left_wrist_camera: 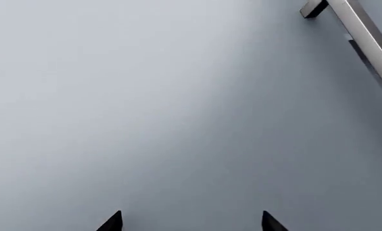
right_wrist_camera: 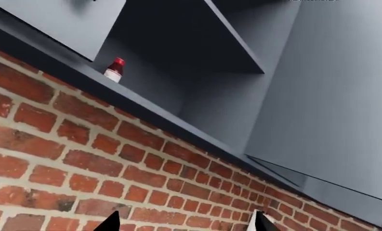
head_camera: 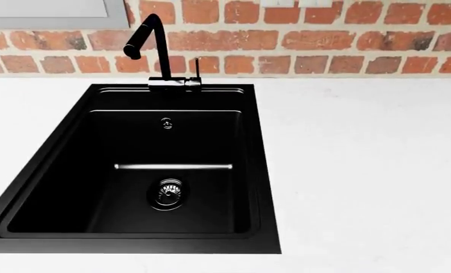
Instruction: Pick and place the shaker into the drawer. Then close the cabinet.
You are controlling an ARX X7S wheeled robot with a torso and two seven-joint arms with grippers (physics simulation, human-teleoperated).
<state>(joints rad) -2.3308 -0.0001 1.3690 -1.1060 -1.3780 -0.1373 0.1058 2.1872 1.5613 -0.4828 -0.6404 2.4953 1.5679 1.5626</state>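
The shaker [right_wrist_camera: 115, 70], a small white bottle with a red cap, stands upright on the floor of an open blue-grey overhead compartment [right_wrist_camera: 177, 53] above the brick wall. My right gripper [right_wrist_camera: 187, 224] is open well below it, facing the bricks, with nothing between its fingertips. My left gripper [left_wrist_camera: 191, 224] is open too, close to a flat blue-grey cabinet front [left_wrist_camera: 152, 110] that has a slim bar handle [left_wrist_camera: 364, 33] off to one side. The drawer's inside is out of view. The head view shows neither gripper.
A black sink [head_camera: 66, 170] with a black tap [head_camera: 150, 40] is set in the white counter [head_camera: 361, 170], with a red brick wall [head_camera: 324, 40] behind it. A shut blue-grey door [right_wrist_camera: 332, 96] adjoins the open compartment.
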